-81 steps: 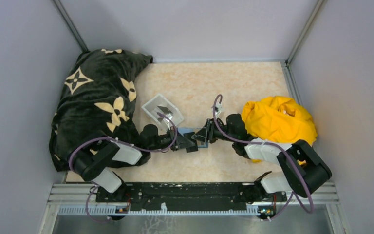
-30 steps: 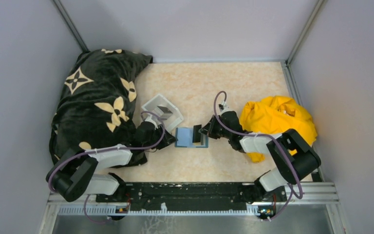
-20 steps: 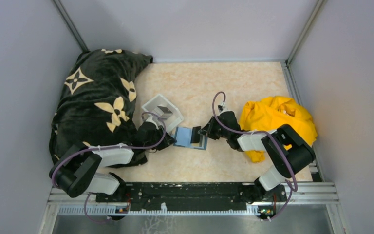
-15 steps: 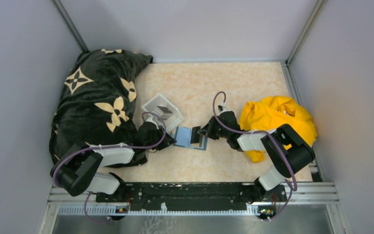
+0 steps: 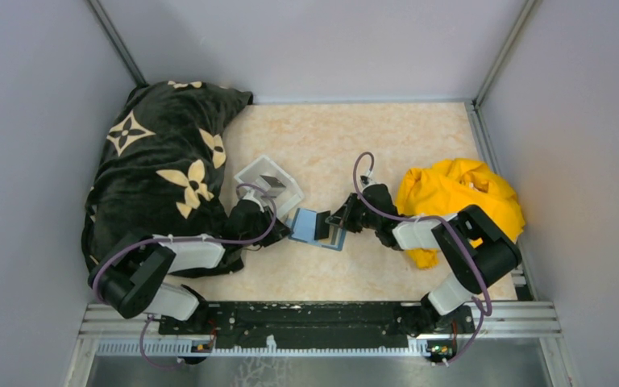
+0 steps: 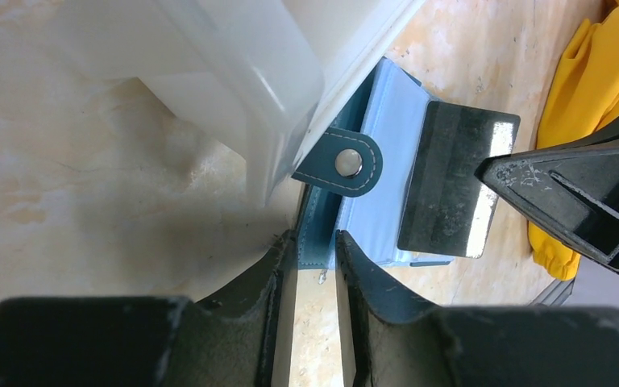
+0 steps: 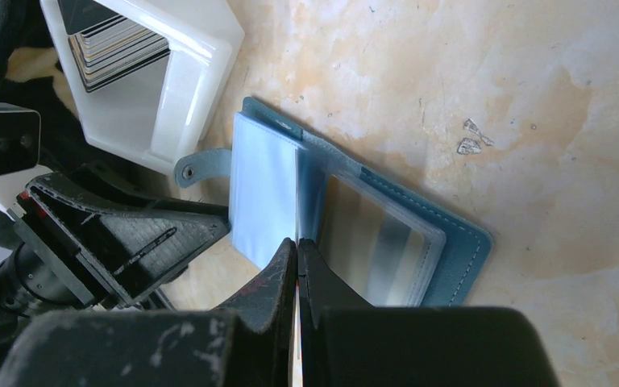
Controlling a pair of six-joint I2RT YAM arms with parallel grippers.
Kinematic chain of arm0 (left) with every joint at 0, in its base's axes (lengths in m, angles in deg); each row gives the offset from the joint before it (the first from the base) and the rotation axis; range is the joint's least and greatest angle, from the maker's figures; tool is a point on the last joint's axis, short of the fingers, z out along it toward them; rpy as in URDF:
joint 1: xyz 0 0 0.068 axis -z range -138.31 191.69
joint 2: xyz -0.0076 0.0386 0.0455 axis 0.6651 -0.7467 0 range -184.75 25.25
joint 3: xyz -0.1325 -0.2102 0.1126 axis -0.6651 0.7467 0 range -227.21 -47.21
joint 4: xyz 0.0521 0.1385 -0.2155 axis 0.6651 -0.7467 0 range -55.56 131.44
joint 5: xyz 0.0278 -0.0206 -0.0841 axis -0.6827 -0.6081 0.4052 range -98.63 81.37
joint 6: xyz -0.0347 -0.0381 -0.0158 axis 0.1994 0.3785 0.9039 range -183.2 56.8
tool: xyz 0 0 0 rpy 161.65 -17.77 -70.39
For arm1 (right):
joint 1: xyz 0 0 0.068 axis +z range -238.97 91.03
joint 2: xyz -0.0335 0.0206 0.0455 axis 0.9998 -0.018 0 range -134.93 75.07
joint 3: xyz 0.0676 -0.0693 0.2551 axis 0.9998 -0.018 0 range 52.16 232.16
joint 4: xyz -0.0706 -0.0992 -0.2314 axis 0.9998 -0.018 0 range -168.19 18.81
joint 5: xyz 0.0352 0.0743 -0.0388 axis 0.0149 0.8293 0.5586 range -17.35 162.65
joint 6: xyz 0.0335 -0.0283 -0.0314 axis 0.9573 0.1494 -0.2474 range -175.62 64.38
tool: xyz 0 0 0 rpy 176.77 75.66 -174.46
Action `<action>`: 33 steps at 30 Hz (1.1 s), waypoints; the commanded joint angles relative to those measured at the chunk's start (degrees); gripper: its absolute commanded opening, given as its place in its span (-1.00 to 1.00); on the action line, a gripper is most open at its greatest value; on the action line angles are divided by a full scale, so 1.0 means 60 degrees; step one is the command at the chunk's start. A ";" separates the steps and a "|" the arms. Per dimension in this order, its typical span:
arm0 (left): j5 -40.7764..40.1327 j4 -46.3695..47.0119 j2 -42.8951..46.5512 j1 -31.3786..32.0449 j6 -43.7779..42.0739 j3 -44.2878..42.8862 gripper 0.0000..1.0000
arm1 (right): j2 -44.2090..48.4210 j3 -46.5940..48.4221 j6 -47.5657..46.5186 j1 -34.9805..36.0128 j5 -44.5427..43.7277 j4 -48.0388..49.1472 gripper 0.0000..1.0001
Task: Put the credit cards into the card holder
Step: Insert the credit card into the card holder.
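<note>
closes the left gripper on the open teal wallet at the edge of its cover, both fingers still apart. pinches a dark grey card by 1 edge in the right gripper, clenched tight, and holds it tilted over the wallet's pale blue sleeves; cannot tell about contact with them. has the wallet lying open on the marbled table between the 2 grippers, near the middle, with its snap tab reaching toward a white tray just beside it. has more cards standing stacked in that tray. sits between a black flowered blanket on the left and a yellow cloth on the right, neither touching the wallet.
</note>
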 commanded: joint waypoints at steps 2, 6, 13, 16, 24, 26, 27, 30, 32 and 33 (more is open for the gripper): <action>0.0175 0.0021 -0.0181 -0.0014 -0.0123 -0.0026 -0.40 | 0.0242 0.0232 0.0188 0.0061 0.0008 0.0038 -1.00; 0.0306 0.0203 -0.0258 0.0000 0.0015 0.0184 -0.41 | 0.0206 0.0105 0.0232 0.0069 -0.0121 0.0025 -1.00; 0.0404 0.0556 -0.0430 0.0148 0.0228 0.0523 -0.43 | 0.0291 -0.0135 0.0376 0.0065 -0.0357 0.0054 -1.00; 0.0408 0.0625 -0.0458 0.0204 0.0272 0.0567 -0.44 | 0.0457 -0.0171 0.0355 0.0072 -0.0452 -0.0054 -1.00; 0.0380 0.0649 -0.0458 0.0257 0.0318 0.0641 -0.46 | 0.0707 -0.0274 0.0259 0.0072 -0.0652 -0.0197 -1.00; 0.0379 0.0660 -0.0470 0.0264 0.0301 0.0631 -0.46 | 0.0687 -0.0265 0.0203 0.0073 -0.0625 -0.0249 -1.00; 0.0379 0.0671 -0.0500 0.0264 0.0311 0.0628 -0.46 | 0.0665 -0.0263 0.0203 0.0069 -0.0633 -0.0248 -1.00; 0.0386 0.0707 -0.0518 0.0286 0.0350 0.0627 -0.46 | 0.0603 -0.0300 0.0204 0.0076 -0.0672 -0.0212 -1.00; 0.0366 0.0708 -0.0512 0.0293 0.0363 0.0629 -0.46 | 0.0593 -0.0351 0.0190 0.0072 -0.0680 -0.0177 -1.00; 0.0357 0.0708 -0.0514 0.0301 0.0361 0.0639 -0.46 | 0.0576 -0.0351 0.0189 0.0079 -0.0680 -0.0190 -1.00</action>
